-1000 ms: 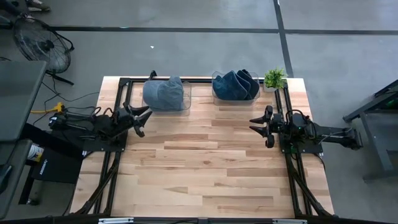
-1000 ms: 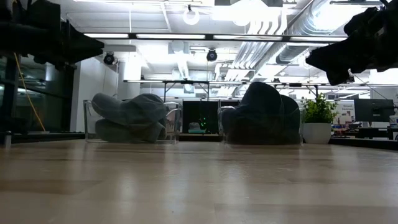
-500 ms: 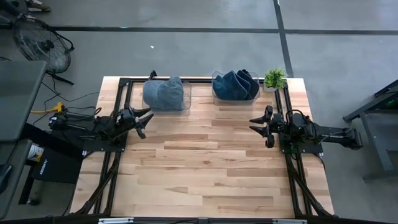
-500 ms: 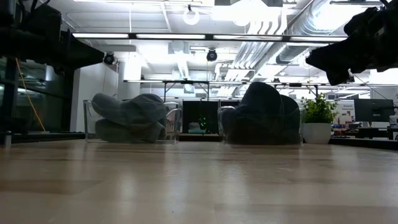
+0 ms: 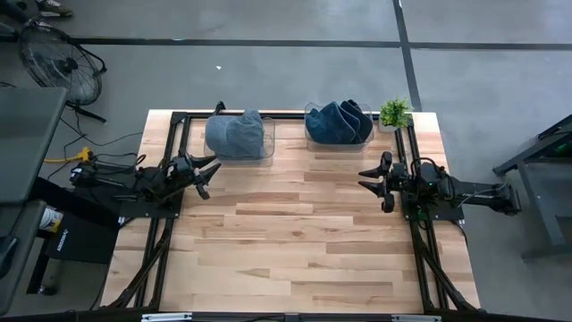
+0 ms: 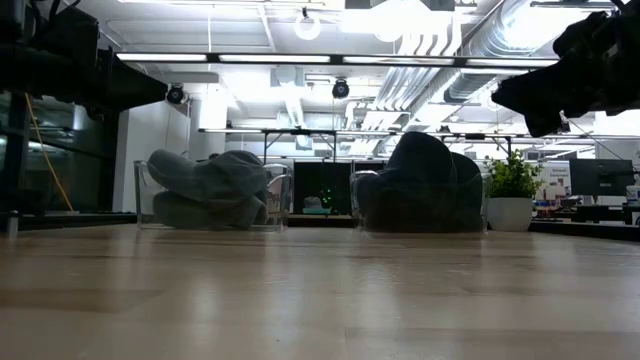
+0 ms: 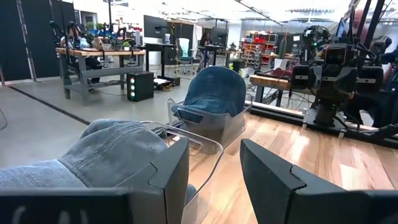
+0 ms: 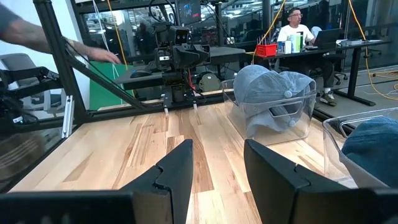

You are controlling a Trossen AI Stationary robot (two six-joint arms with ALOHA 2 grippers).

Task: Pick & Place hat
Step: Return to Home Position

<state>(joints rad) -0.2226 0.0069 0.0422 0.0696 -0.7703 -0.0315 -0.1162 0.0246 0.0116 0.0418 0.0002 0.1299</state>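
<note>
Presently: dark blue fabric caps [image 5: 338,121] in clear plastic bin [image 5: 340,145], far edge of surface [image 5: 286,250]; right hand [image 5: 369,182] nearer, left hand [image 5: 207,175] farther; both parted, empty.

The tabletop [image 5: 295,241] is smooth, pale wood with a soft shine. The caps [image 5: 234,134] are soft cloth in clear, shiny plastic bins [image 7: 208,140].

Left end effector [image 5: 206,174] and right end effector [image 5: 366,179] hover parted, empty.
</note>
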